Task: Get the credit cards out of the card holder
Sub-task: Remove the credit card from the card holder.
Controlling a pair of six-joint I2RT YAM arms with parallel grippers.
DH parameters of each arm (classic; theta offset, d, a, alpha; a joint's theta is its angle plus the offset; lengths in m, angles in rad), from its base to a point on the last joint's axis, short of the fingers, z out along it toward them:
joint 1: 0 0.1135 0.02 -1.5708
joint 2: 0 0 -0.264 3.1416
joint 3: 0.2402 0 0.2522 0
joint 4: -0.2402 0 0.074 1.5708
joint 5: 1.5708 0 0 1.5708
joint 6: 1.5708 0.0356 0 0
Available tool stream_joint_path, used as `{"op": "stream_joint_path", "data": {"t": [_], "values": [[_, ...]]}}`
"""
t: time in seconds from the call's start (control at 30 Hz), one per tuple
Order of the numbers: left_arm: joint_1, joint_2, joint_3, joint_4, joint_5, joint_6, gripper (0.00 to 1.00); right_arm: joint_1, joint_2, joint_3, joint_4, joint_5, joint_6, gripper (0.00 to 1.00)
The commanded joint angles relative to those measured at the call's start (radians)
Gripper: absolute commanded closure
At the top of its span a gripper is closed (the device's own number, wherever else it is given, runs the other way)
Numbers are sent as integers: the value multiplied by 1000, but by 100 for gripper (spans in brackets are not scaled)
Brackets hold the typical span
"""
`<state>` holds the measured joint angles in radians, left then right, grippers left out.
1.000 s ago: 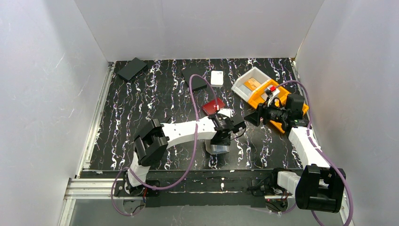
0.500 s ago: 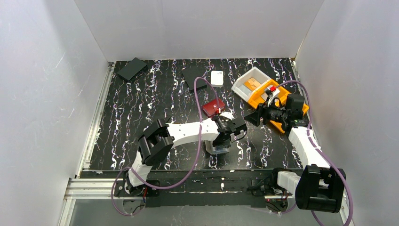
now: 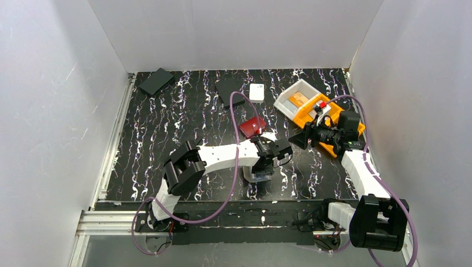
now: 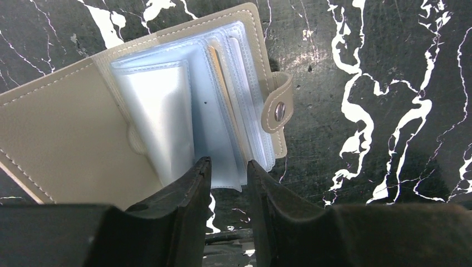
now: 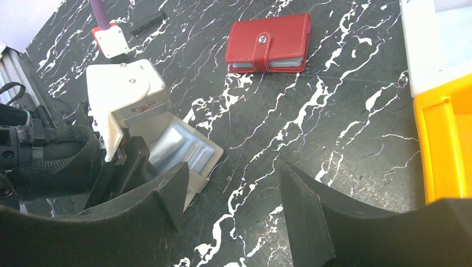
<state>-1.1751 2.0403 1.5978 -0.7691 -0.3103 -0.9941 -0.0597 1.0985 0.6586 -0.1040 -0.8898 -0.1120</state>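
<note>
Two fingers of the left gripper (image 4: 228,164) straddle the sleeves (image 4: 161,111), slightly apart; we cannot confirm a grip. We should pinch one card only, drawing along its pocket. The card holder (image 4: 61,133) lies open by the table's (image 3: 167,133) near edge.

Left arm (image 3: 220,154) stretched low toward right, elbow near left, wrist at near centre. Left gripper (image 4: 227,162) pointing down, jaws narrowly apart. Right arm (image 3: 360,167) reaching far along right side. Right gripper (image 5: 231,169) facing left, jaws wide apart.
</note>
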Motion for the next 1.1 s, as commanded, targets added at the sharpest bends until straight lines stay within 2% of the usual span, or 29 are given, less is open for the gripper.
{"op": "stream_joint_path", "data": {"t": [0.0, 0.1, 0.3, 0.77, 0.93, 1.07], "values": [[-3, -3, -3, -46, -63, -11, 75, -6, -22, 15, 15, -19, -15, 31], [-3, -25, -18, -47, -81, -15, 85, -6, -22, 15, 14, -19, -16, 31], [-2, -97, -66, -20, -100, 2, 100, -6, -20, 15, 15, -19, -17, 31], [76, -363, -453, 368, 51, 4, 100, -6, -15, 10, 16, -28, -21, 31], [130, -429, -554, 448, 112, -24, 100, -6, -9, 10, 16, -44, -23, 31], [158, -454, -587, 448, 119, -38, 100, -6, -2, 16, -3, -74, -38, 31]]}}
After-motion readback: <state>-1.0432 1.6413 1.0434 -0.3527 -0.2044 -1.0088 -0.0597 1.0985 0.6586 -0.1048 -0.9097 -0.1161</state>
